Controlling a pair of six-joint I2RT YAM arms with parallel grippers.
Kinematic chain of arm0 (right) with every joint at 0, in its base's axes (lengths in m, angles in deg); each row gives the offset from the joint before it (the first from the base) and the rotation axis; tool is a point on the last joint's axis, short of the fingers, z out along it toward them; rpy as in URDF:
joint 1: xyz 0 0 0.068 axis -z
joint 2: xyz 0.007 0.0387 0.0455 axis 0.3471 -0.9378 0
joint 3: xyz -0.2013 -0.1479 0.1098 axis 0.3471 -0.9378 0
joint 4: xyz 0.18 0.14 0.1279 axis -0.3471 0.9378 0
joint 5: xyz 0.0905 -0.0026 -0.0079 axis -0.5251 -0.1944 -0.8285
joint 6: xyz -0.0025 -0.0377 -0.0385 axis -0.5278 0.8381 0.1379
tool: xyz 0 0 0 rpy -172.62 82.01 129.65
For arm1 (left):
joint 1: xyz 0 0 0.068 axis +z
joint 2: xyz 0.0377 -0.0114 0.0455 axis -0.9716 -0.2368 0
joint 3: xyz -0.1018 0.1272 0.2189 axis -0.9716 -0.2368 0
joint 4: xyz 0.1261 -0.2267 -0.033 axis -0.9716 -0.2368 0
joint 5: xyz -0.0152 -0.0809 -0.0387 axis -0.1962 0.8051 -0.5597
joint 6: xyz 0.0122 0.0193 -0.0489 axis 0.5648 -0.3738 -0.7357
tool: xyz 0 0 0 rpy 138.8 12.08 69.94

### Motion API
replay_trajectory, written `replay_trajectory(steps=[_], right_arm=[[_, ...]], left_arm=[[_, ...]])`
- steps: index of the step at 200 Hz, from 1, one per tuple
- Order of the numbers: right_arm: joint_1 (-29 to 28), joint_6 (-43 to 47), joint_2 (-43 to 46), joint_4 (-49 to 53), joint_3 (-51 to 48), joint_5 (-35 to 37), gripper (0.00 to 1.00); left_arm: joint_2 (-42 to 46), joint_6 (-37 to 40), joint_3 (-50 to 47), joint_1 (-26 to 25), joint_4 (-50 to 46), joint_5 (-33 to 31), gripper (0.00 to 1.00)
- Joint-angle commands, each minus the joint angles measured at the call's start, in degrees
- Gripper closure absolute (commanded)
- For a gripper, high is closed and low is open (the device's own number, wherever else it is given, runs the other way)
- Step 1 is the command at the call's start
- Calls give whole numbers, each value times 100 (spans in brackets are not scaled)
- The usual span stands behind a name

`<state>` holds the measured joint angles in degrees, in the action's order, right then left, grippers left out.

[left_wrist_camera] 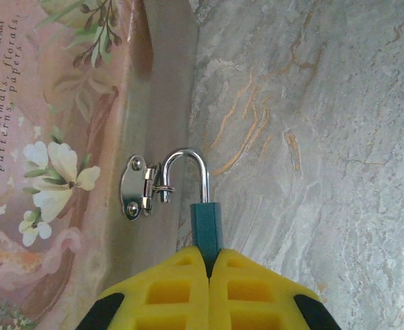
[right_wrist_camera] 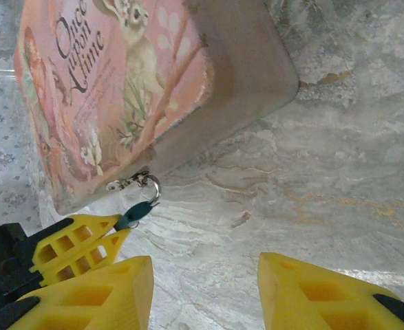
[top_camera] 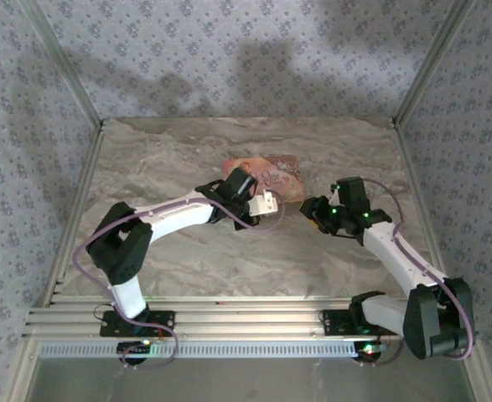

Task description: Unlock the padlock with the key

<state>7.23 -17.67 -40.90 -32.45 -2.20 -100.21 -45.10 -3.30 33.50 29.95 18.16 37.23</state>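
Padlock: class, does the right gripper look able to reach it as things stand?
Probably only partly: the table between looks free, but the left gripper is shut on the padlock, leaving mainly its shackle exposed.

This is a robotics lab test cell, not a lived-in room. Across the bottom of the top view, slotted aluminium rails (top_camera: pixel 246 316) carry two white-and-black robot arms, one at lower left (top_camera: pixel 174 213) and one at lower right (top_camera: pixel 396 251), with a purple cable (top_camera: pixel 78 255) looping beside the left one. A marble-patterned tabletop (top_camera: pixel 229 268) fills the middle. Grey floral-print wall panels (top_camera: pixel 246 50) box it in on three sides, joined by bare metal corner posts (top_camera: pixel 65 63) at upper left and upper right.
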Motion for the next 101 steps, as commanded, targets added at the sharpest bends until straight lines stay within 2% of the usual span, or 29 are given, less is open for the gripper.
replay_trajectory(steps=[1, 55, 101], right_arm=[[32, -14, 190, 130, -132, 113, 56], [22, -228, 368, -77, -312, 122, 56], [25, -7, 520, 260, -261, 408, 56]], left_arm=[[-15, -42, 133, -96, 129, -160, 100], [199, -159, -93, -256, 634, -336, 100], [55, -25, -95, -241, 832, -271, 100]])
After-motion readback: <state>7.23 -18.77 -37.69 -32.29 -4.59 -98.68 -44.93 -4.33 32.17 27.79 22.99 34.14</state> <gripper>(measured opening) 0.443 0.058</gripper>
